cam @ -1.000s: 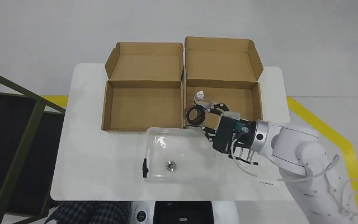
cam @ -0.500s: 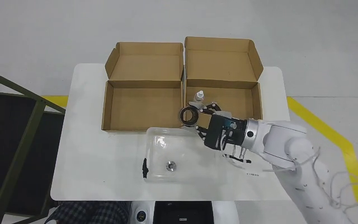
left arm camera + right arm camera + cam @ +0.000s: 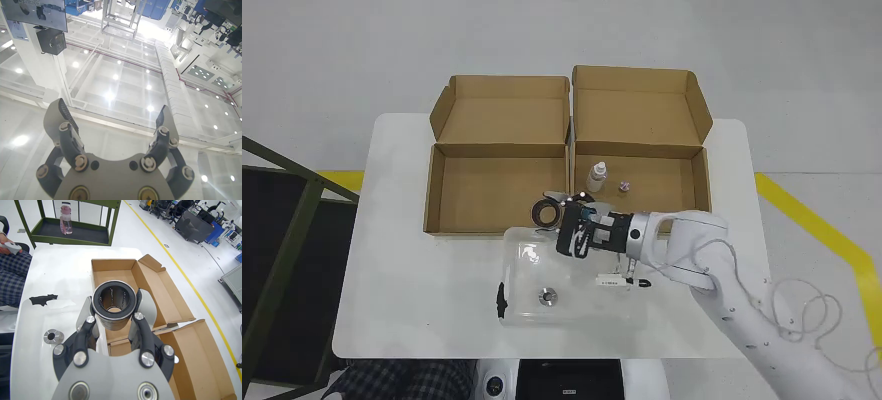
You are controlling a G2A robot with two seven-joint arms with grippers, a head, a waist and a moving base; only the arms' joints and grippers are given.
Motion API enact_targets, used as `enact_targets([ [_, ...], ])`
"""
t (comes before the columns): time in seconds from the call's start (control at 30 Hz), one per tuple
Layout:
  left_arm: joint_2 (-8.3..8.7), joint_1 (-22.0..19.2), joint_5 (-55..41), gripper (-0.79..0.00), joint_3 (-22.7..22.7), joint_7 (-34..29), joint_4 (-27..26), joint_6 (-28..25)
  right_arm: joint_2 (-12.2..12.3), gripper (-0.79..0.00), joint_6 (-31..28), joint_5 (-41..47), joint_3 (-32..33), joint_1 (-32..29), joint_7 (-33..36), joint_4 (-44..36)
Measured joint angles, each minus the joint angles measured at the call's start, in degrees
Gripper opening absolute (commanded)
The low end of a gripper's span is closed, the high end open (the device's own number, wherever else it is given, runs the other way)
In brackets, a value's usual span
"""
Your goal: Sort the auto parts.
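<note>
Right claw (image 3: 114,310) grips the black ring part (image 3: 544,211), up over the left box's (image 3: 492,195) near right corner. Left claw (image 3: 113,121) is wide open. I see a small bottle (image 3: 598,174) and a tiny part (image 3: 624,184) lying in the right box (image 3: 672,185). I think the silver piece (image 3: 547,295) in the tub (image 3: 514,245) is still to sort.

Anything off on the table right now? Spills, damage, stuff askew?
Nothing spilled or broken. One oddity: a ragged black scrap lies at the edge of the clear tray, looking more like a torn piece than a part. The right hand grips the black bearing squarely.
</note>
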Motion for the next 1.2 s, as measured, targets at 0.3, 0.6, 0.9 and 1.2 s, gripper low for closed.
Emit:
enact_targets([
  [0.3, 0.0, 0.0, 0.0, 0.0, 0.0, 0.0, 0.0, 0.0, -2.2, -0.785, 4.8, 1.2, -5.0, 6.2, 2.6, 8.0],
  [0.6, 0.0, 0.0, 0.0, 0.0, 0.0, 0.0, 0.0, 0.0, -4.6, -0.785, 8.4, 1.5, -9.3, 10.3, 4.5, 13.3],
  [0.9, 0.0, 0.0, 0.0, 0.0, 0.0, 0.0, 0.0, 0.0, -7.3, -0.785, 9.4, 3.0, -14.3, 14.0, 6.1, 20.7],
  [1.2, 0.0, 0.0, 0.0, 0.0, 0.0, 0.0, 0.0, 0.0, -8.8, -0.77, 10.4, 3.0, -15.2, 15.9, 7.3, 25.1],
])
